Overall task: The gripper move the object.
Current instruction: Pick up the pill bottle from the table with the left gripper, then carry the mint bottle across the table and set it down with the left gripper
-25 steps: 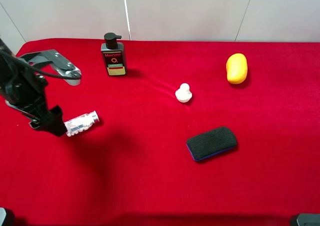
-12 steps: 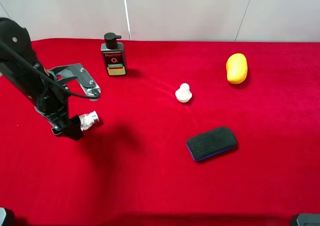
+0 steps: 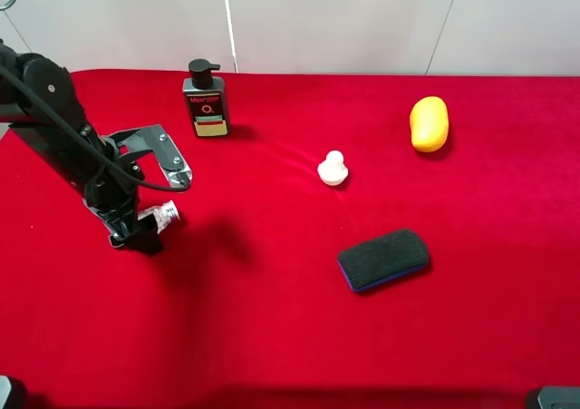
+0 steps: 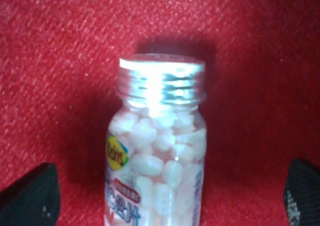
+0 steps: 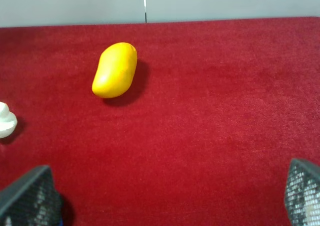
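Left gripper (image 3: pixel 142 234) is down at the pill bottle (image 4: pixel 156 156). Jaws are wide open, one tip on each side of the body, neither touching. The bottle lies on its side on the red tabletop (image 3: pixel 272 336), in front of the black pump bottle (image 3: pixel 206 101) and slightly left of it in the high view. Its silver cap (image 4: pixel 162 78) points away from the wrist.

My read: you're at pre-grasp and nothing is lifted yet.
- The bottle looks roughly centred between the tips; trim any offset before closing.
- Land the tips on the labelled body, not the cap.
- Close slowly. It's round and smooth, so it will likely roll or squirt out if one tip hits first.
- Lift straight up before you translate.

Right gripper (image 5: pixel 160 196): jaws open, nothing between them, facing the mango (image 5: pixel 115 69). Leave it parked.
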`<state>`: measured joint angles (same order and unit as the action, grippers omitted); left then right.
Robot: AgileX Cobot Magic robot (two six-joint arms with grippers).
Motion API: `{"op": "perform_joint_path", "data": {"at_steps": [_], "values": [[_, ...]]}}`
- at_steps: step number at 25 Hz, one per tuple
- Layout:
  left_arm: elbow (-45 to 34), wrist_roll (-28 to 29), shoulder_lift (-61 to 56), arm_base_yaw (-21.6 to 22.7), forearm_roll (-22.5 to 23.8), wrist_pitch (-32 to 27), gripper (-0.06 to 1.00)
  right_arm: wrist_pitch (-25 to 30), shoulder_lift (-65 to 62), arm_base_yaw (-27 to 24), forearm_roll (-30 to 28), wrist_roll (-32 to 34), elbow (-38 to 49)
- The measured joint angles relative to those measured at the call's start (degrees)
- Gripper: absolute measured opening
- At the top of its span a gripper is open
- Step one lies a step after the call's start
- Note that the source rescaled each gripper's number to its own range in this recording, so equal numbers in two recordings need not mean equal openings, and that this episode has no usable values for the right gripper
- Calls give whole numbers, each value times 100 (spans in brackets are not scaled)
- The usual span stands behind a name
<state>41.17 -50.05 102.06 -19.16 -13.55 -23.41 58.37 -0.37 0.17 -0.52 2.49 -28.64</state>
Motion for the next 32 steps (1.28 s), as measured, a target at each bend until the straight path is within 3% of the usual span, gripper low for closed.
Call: {"op": "perform_joint_path", "data": {"at_steps": [12,15,19,32], "values": [[2,-45,202,0,-11,38,58,0,0,0,0,0,0],[2,-45,202,0,-11,38,38,0,0,0,0,0,0],[2,-45,202,0,-11,42,1,0,0,0,0,0,0],[14,-45,202,0,-13,26,0,0,0,0,0,0,0]]}}
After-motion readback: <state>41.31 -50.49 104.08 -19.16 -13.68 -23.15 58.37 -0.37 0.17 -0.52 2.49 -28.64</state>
